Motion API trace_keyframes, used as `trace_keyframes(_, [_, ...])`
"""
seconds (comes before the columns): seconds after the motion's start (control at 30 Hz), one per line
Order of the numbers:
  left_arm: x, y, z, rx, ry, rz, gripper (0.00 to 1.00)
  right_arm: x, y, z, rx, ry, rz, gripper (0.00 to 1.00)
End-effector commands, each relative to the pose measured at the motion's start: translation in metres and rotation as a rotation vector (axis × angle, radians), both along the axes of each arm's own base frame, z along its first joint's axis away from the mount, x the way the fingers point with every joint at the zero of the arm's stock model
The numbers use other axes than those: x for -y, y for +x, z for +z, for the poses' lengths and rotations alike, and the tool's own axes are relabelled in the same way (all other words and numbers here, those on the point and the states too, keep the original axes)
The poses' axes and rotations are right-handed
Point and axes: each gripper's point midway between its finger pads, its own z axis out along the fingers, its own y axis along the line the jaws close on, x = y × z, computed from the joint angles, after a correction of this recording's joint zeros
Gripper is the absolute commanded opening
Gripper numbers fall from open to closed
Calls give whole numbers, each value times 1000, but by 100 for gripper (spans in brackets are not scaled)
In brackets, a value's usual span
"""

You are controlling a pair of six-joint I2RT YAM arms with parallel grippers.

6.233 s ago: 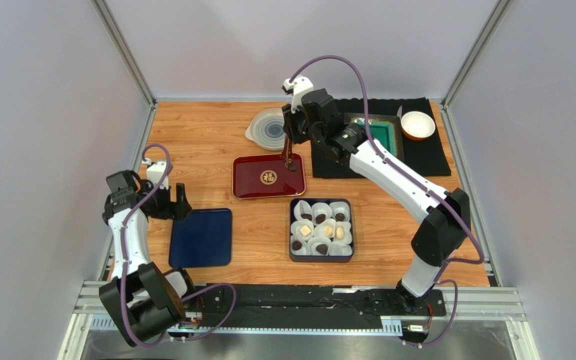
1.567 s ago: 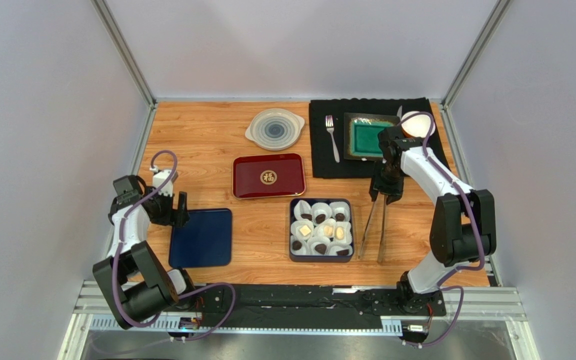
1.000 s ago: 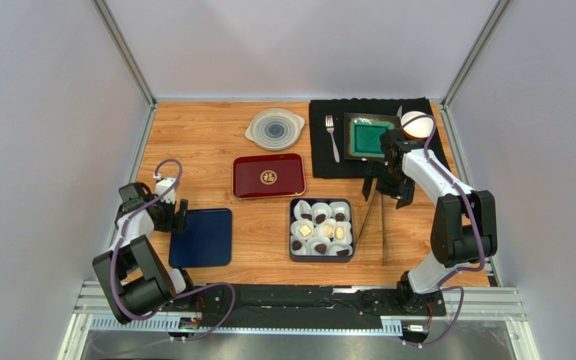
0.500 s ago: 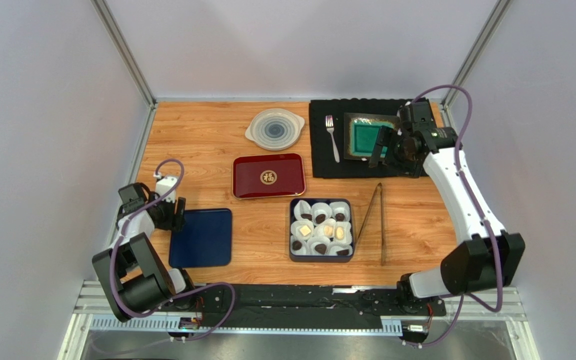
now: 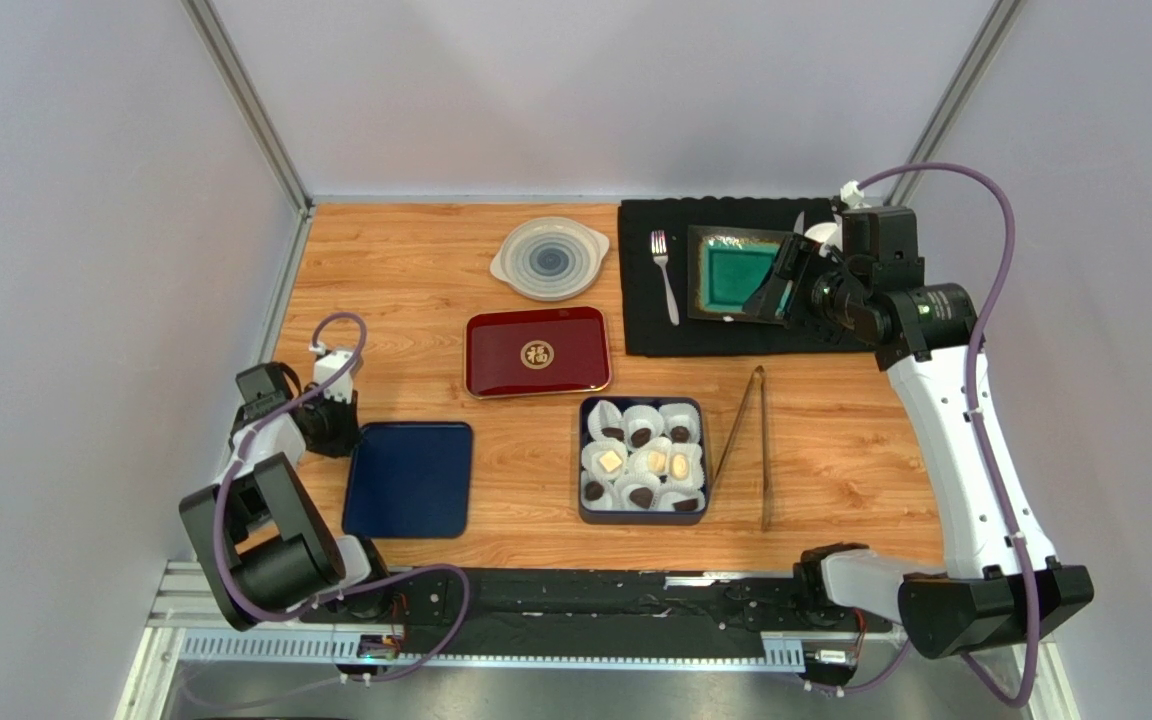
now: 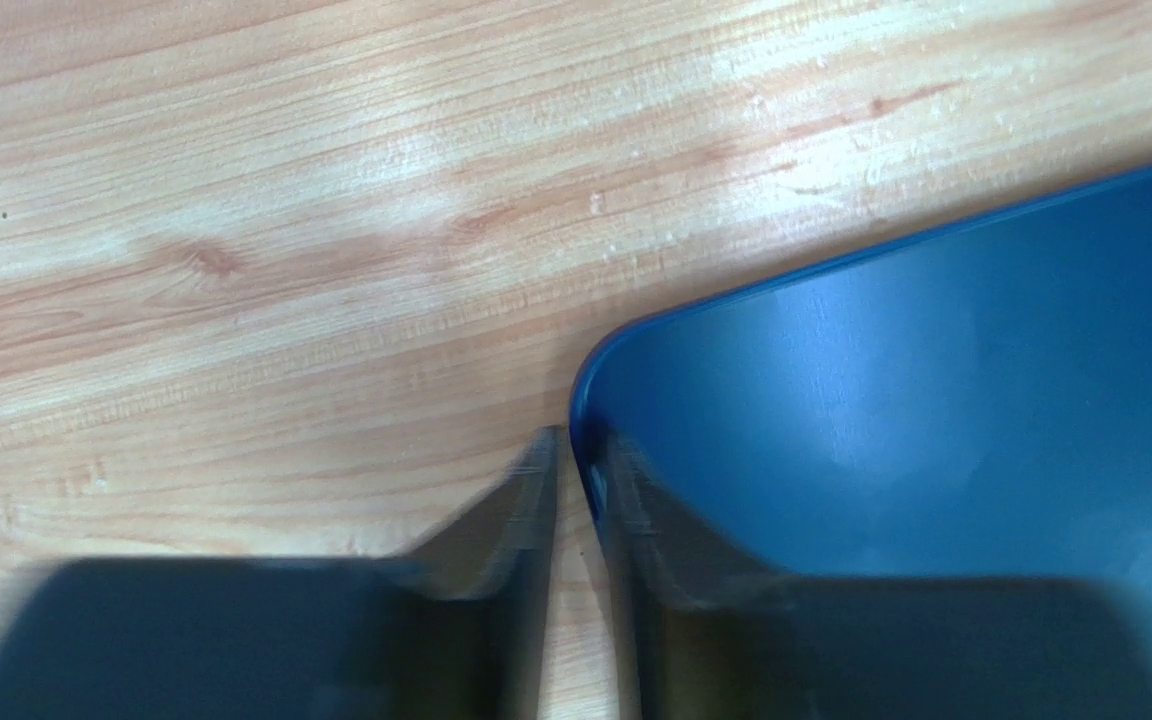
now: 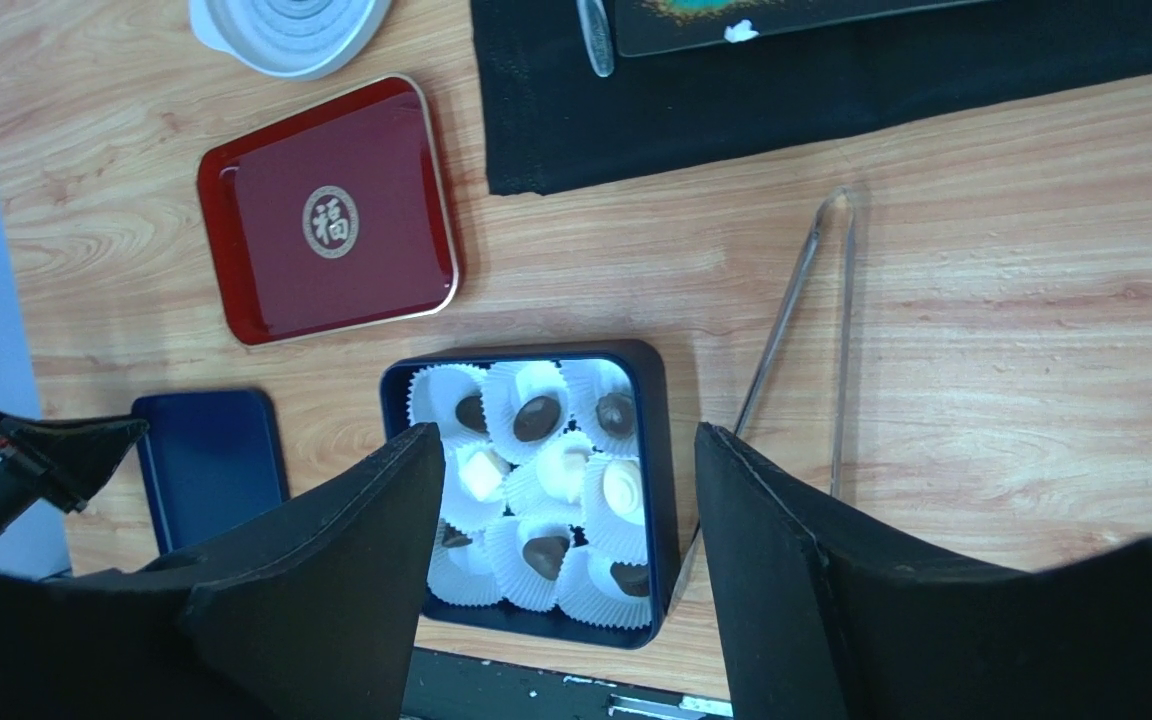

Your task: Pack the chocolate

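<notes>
The chocolate sits in white paper cups inside a navy box, mostly dark pieces with a few cream ones. From the right wrist view I look down on the chocolate in its box. My right gripper hangs high over the black cloth, and in the wrist view the right gripper is open and holds nothing. At the table's left, my left gripper meets the blue lid. Its wrist view shows the left gripper shut on the rim of the blue lid.
Metal tongs lie on the wood right of the box. A red tray and a white round lid lie behind it. The black cloth carries a fork and a green dish.
My right arm left the tongs on the table and rose. My left gripper closed on the lid's rim, and the lid shifted slightly right.
</notes>
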Motion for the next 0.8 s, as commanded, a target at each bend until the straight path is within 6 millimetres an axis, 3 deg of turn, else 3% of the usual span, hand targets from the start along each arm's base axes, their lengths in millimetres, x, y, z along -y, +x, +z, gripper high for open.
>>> trace_keyframes(0.0, [16,-33,-23,-160,-87,0,9,-19,1,31,132,55,62,65])
trace_keyframes(0.07, [16,-31,-20,-165,-93,0,0,-25,2,34,148,61,80,66])
trace_keyframes(0.23, [12,-13,9,-110,-97,-3,0,-44,5,38,168,68,138,76])
trace_keyframes(0.37, [10,3,48,-33,-99,-7,0,-60,4,37,171,75,190,83])
trace_keyframes(0.47, [10,17,87,56,-98,-7,0,-75,6,39,180,94,226,85])
trace_keyframes(0.6, [12,34,154,213,-83,-20,0,-101,3,39,178,137,289,90])
trace_keyframes(0.77, [22,33,231,423,-23,-47,0,-140,-5,46,175,233,369,99])
